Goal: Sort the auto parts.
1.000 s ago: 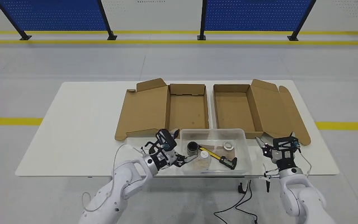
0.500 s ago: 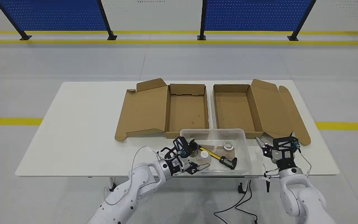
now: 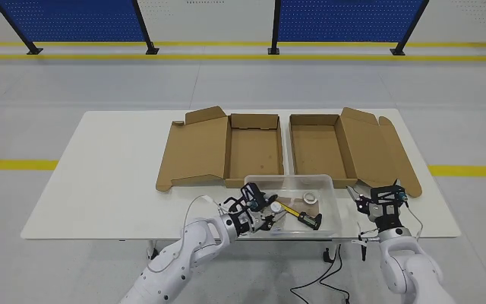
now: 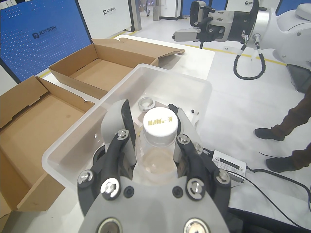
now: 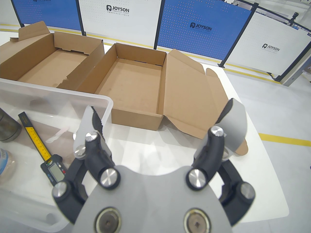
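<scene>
A clear bottle with a white cap (image 4: 160,122) lies in the clear plastic bin (image 3: 288,178) at the table's near edge. My left gripper (image 4: 149,109) is inside the bin (image 4: 170,73), closing, with one finger on each side of the bottle's neck. From the top view, the left gripper (image 3: 266,210) covers the bin's left half. A metal ring (image 4: 146,103), a dark cylinder (image 4: 98,153) and a yellow-and-black caliper (image 3: 304,217) also lie in the bin. My right gripper (image 5: 161,112) hangs open and holds nothing, right of the bin (image 5: 60,93), near the table's front right corner (image 3: 377,199).
Two open cardboard boxes stand side by side behind the bin, the left box (image 3: 254,152) and the right box (image 3: 315,148), both with nothing inside. Their flaps spread outward. The table's left part (image 3: 99,167) is bare white surface.
My left gripper has moved right, from beside the bin's left wall into the bin, and now straddles the bottle. The right arm has kept still.
</scene>
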`<state>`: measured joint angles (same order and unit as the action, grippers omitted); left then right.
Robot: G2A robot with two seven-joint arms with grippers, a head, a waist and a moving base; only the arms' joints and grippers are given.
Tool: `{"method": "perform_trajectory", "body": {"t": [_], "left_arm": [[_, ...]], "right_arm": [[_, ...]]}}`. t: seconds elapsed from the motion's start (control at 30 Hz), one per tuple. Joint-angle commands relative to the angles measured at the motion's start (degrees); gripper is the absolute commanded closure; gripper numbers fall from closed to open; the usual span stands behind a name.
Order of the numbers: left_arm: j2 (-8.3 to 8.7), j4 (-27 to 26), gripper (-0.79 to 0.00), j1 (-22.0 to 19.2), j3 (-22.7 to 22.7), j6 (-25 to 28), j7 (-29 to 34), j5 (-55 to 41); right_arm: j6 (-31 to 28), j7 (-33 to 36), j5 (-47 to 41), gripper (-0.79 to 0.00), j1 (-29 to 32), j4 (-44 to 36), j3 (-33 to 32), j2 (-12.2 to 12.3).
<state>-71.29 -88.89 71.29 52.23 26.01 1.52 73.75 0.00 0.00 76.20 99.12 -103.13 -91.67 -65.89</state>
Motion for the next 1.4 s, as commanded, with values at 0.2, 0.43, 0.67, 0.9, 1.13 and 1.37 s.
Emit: {"method": "perform_trajectory", "body": {"t": [0.2, 0.43, 0.67, 0.9, 1.13, 1.37], "left_arm": [[-0.34, -0.32, 0.000, -0.04, -0.17, -2.86, -2.09, 1.19], [-0.46, -1.66, 0.000, 0.09, 0.59, -4.00, -1.95, 0.26], [-0.51, -5.15, 0.000, -0.31, 1.86, -3.63, -3.11, -1.14], [-0.19, -13.18, 0.000, -0.33, 4.42, -1.54, -0.42, -4.21], [0.40, -20.86, 0.000, 1.99, 5.89, 1.81, 4.17, -7.21], [0.25, -20.00, 0.000, 1.30, 5.97, -0.25, 4.69, -6.61]], "right_arm": [[0.00, 0.00, 0.00, -0.785, 0.00, 0.00, 0.00, 0.00], [0.00, 0.00, 0.00, -0.785, 0.00, 0.00, 0.00, 0.00], [0.00, 0.00, 0.00, -0.785, 0.00, 0.00, 0.00, 0.00], [0.00, 0.00, 0.00, -0.785, 0.00, 0.00, 0.00, 0.00], [0.00, 0.00, 0.00, -0.785, 0.00, 0.00, 0.00, 0.00], [0.00, 0.00, 0.00, -0.785, 0.00, 0.00, 0.00, 0.00]]}}
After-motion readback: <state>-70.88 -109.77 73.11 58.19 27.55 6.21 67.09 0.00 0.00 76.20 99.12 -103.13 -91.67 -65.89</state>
